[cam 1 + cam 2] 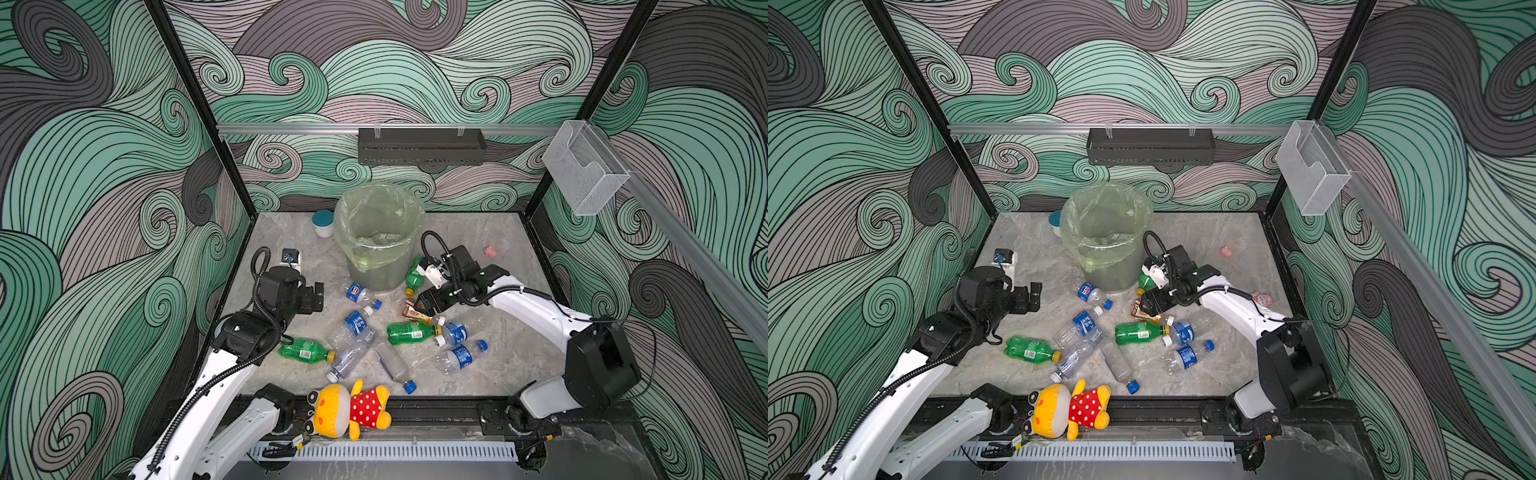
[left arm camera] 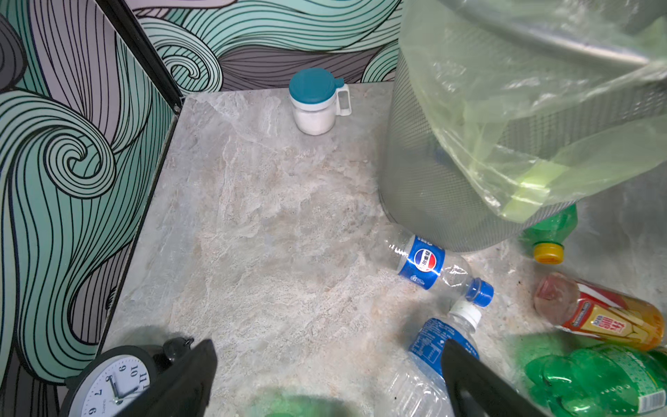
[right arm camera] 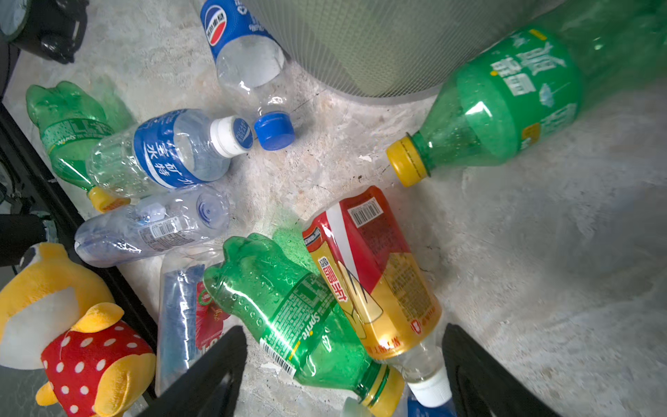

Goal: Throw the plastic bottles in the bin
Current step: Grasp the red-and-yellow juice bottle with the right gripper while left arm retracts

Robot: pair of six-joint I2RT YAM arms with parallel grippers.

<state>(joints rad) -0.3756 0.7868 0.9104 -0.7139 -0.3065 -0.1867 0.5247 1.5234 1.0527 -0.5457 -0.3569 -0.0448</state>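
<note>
The bin (image 1: 357, 208), grey with a yellow-green bag, stands at the back middle. Several plastic bottles lie on the marble floor in front of it. My right gripper (image 3: 343, 330) is open and low, its fingers straddling the necks of an orange-red labelled bottle (image 3: 375, 274) and a green yellow-capped one (image 3: 288, 307); the left finger stands clear of the green one. Another green bottle (image 1: 414, 274) leans against the bin beside that wrist. My left gripper (image 2: 328, 346) hovers open and empty at the left, with a white-capped blue-label bottle (image 2: 444, 335) by one finger and a Pepsi-label bottle (image 2: 429, 263) further ahead.
A white jar with a teal lid (image 1: 323, 223) sits left of the bin. A small clock (image 2: 115, 382) is near the left wrist. A yellow plush toy (image 1: 353, 409) lies on the front rail. A black tray (image 1: 422, 146) and a clear box (image 1: 582, 170) hang on the walls.
</note>
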